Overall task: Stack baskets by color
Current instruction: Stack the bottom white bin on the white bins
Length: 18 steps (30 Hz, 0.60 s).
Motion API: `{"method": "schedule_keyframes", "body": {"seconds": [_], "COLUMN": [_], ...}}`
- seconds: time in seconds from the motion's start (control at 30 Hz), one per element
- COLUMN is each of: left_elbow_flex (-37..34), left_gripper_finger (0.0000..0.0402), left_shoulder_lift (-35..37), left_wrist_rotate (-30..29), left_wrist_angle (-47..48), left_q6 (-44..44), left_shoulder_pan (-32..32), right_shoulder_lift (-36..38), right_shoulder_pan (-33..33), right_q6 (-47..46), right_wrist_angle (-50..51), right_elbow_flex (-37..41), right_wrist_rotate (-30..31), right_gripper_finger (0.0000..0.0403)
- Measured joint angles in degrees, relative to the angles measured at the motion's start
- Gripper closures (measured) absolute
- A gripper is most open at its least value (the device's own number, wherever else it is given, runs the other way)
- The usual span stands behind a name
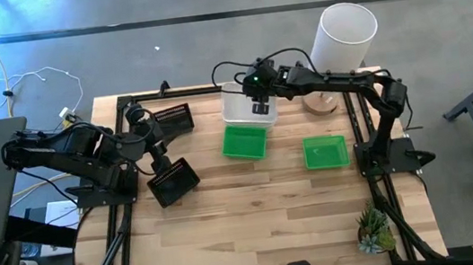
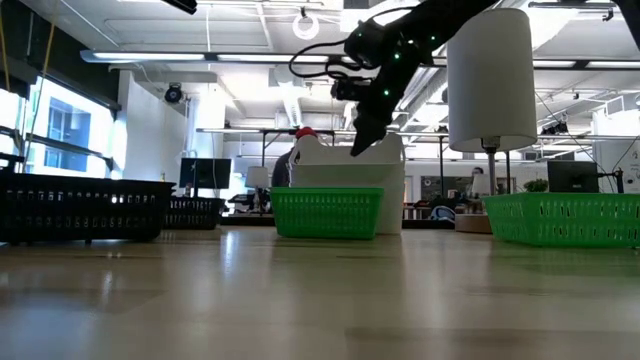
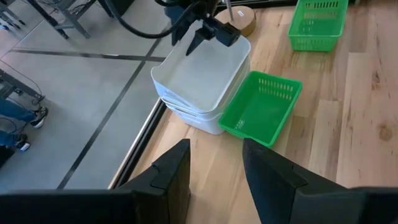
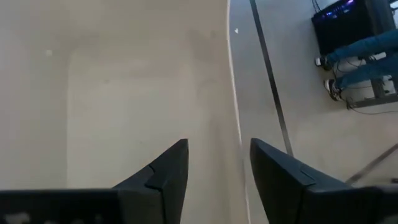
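Stacked white baskets (image 1: 243, 106) stand at the table's far edge. My right gripper (image 4: 217, 146) hangs open just above the top one's far rim (image 4: 234, 93), one finger over the inside, one over the outside; I see no touch. One green basket (image 1: 245, 141) sits right beside the white stack's near side, and another (image 1: 325, 151) stands farther right. Two black baskets (image 1: 172, 120) (image 1: 173, 181) lie at the left. Between them, raised above the table, my left gripper (image 3: 214, 180) is open and holds nothing.
A tall white cylinder (image 1: 344, 36) stands on a round wooden base at the far right corner, close behind my right arm. A small potted plant (image 1: 373, 231) sits near the front right corner. Bare wood (image 1: 257, 229) fills the table's near half.
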<state>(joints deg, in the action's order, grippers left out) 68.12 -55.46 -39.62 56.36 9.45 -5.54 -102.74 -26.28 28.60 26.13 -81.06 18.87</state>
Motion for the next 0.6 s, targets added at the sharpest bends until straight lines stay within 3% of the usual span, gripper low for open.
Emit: {"method": "schedule_keyframes", "body": {"seconds": [0.4, 0.6], "left_elbow_flex": [0.0, 0.0], "left_gripper_finger": [0.0268, 0.0268], "left_shoulder_lift": [0.0, 0.0], "left_wrist_rotate": [0.0, 0.0], "left_wrist_angle": [0.0, 0.0], "left_q6": [0.0, 0.0], "left_shoulder_pan": [0.0, 0.0], "right_shoulder_lift": [-0.1, -0.1], "right_shoulder_pan": [-0.8, -2.0], "right_q6": [0.0, 0.1], "right_wrist_angle": [0.6, 3.2], "right_elbow_flex": [0.0, -2.0], "right_wrist_rotate": [0.0, -1.3], "right_gripper_finger": [0.0391, 0.0400]}}
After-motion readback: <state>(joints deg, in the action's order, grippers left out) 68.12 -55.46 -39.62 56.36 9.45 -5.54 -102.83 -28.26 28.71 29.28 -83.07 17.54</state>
